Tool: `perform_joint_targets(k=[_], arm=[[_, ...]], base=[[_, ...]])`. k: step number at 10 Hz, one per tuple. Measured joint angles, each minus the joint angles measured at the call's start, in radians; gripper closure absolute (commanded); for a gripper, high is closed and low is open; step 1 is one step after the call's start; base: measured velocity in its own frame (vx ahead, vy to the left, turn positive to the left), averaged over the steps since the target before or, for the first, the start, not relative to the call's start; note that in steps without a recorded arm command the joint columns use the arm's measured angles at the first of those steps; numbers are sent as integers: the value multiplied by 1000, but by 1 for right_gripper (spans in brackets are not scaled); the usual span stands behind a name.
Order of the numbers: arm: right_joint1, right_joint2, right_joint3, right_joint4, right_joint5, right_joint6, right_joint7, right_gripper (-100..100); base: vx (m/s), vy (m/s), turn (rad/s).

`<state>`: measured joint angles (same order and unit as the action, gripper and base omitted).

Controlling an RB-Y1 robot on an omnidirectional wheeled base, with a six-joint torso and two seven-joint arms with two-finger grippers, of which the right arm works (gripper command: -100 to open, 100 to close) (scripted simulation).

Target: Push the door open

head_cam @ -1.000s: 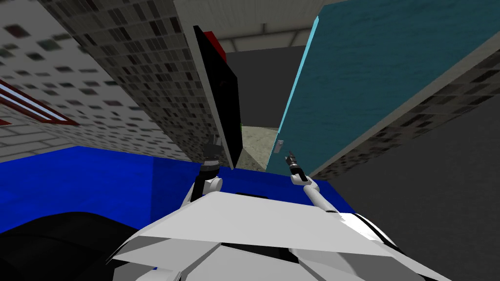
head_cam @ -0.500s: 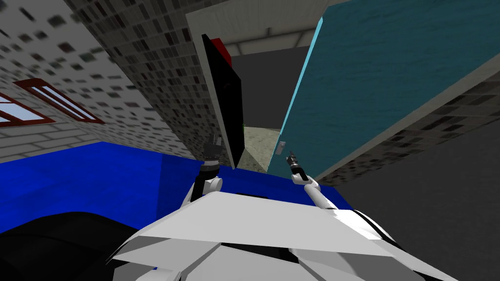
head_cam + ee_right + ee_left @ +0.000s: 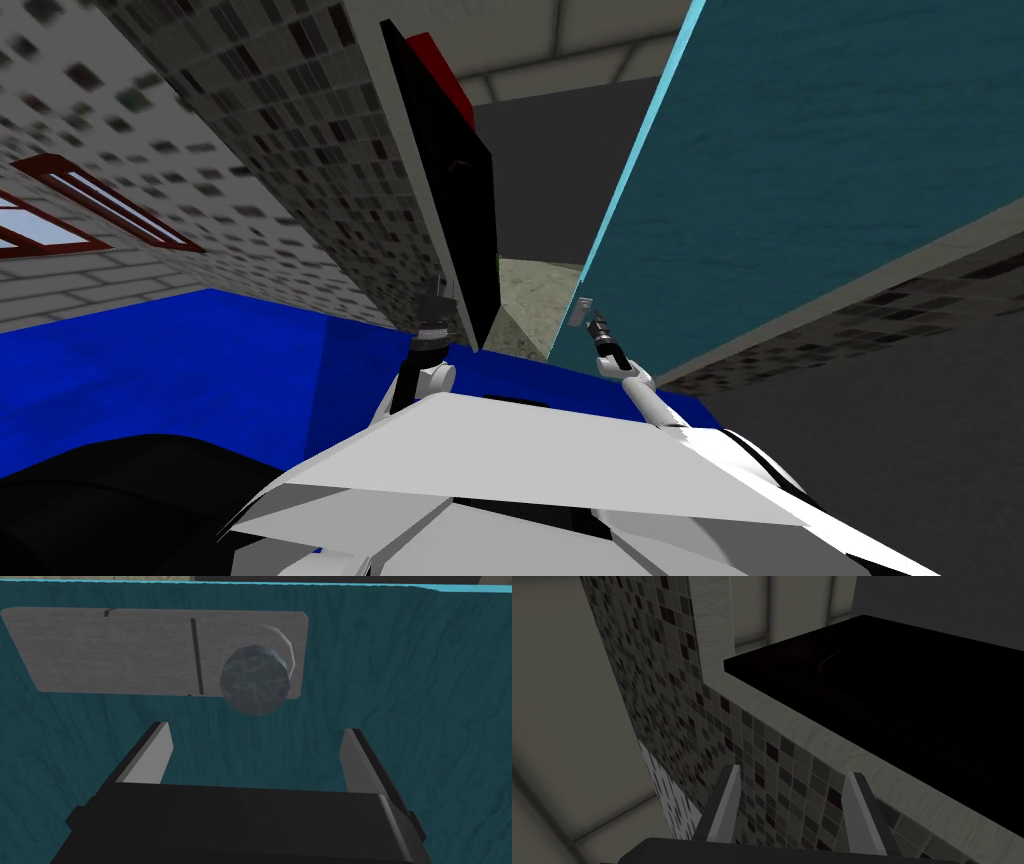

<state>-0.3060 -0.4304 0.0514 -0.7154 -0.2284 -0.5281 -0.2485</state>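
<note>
Both have fingers apart: left end effector (image 3: 794,772) by the wall (image 3: 677,701), right end effector (image 3: 255,728) at the door (image 3: 400,726), whose knob (image 3: 255,683) might snag a finger mid-push

- Door (image 3: 780,170), teal: top and far side cut off by the head view's top and right edges.
- Plate (image 3: 115,651), grey, near the door's free edge: part hidden behind the knob (image 3: 255,683).
- Right end effector (image 3: 597,322): too small in the head view to read; whether the fingertips (image 3: 161,728) touch the door cannot be told.
- Left end effector (image 3: 434,303): small and dark beside the door frame (image 3: 822,746); fingers unreadable in the head view.
- Red item (image 3: 447,80): mostly hidden behind a black area (image 3: 455,190); unidentifiable.
- Window (image 3: 90,200), red-framed: cut off by the left edge; tiled wall (image 3: 60,70) around it blurred.
- Floor (image 3: 535,290) beyond the doorway: 1 narrow wedge visible.
</note>
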Motion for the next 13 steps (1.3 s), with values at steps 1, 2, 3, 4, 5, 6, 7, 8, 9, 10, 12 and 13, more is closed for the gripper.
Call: perform_joint_targets(k=[1, 2, 3, 4, 5, 6, 7, 8, 9, 10, 12, 13], arm=[[-1, 1, -3, 3, 0, 0, 2, -100], [-2, 3, -6, 4, -1, 0, 5, -100], [-3, 4, -9, 6, -1, 0, 7, -100], [-4, 6, -12, 8, -1, 0, 9, -100], [-4, 6, -12, 7, -1, 0, 9, 100], [-5, 5, -12, 7, -1, 0, 9, 100], [-7, 4, -13, 6, -1, -1, 9, 100], [-6, 4, -12, 7, -1, 0, 9, 100], [-4, 5, -12, 8, -1, 1, 10, 100], [-3, 5, -11, 9, -1, 1, 10, 100], [-1, 12, -15, 14, -1, 3, 15, 100], [-2, 15, -17, 24, -2, 3, 19, 100]], base=[[184, -11, 23], [184, -23, 22], [183, -37, 30], [80, -19, 12], [-11, 3, -7], [-26, 5, 0], [-24, 4, 1], [-16, 3, -3], [-9, 2, -3], [0, 0, 0], [135, 19, -51], [188, 25, -52]])
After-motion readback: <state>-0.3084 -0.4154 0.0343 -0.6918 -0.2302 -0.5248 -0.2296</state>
